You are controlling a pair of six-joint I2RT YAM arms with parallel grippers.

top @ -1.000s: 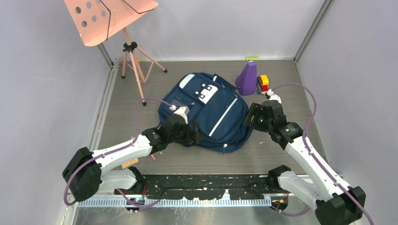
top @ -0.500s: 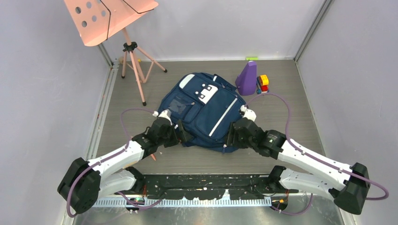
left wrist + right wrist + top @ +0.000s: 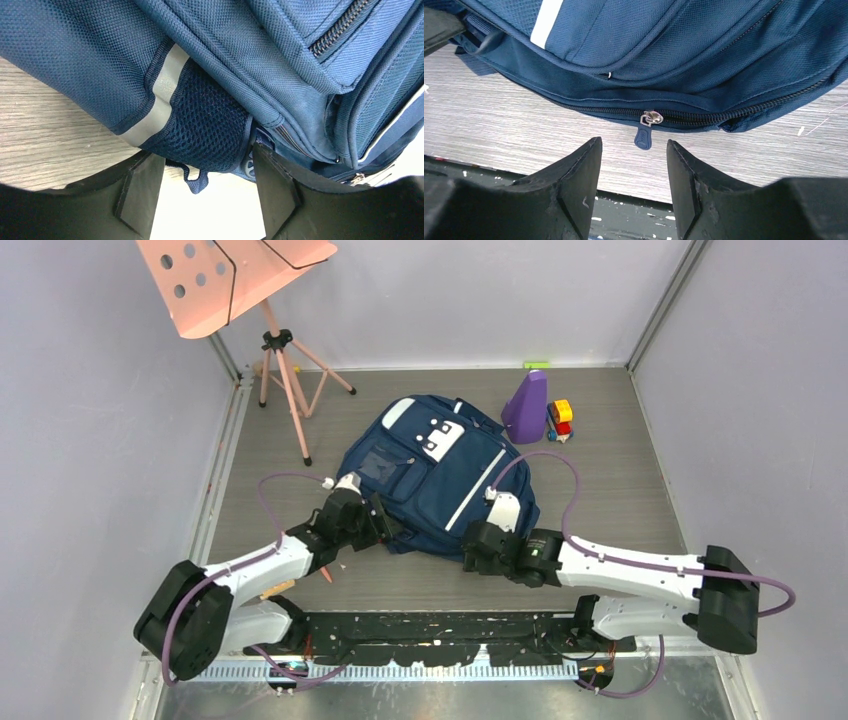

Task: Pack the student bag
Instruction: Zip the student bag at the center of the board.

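Observation:
The navy student bag (image 3: 440, 475) lies flat in the middle of the table, zipped shut. My left gripper (image 3: 385, 525) is open at the bag's near left corner; in the left wrist view its jaws straddle the mesh side pocket (image 3: 210, 130) and a small fabric loop (image 3: 196, 182). My right gripper (image 3: 470, 552) is open at the bag's near edge. In the right wrist view the blue zipper pull (image 3: 643, 136) of the main zip hangs just ahead of the gap between the fingers, untouched.
A purple cone-shaped object (image 3: 527, 405) and a red and yellow toy (image 3: 561, 416) stand behind the bag at the right. A pink music stand (image 3: 285, 370) stands at the back left. A pencil (image 3: 325, 573) and a small wooden piece (image 3: 275, 589) lie by the left arm.
My right arm has swung left and down from the bag's right side to its near edge. My left gripper has drawn back slightly to the bag's near left corner.

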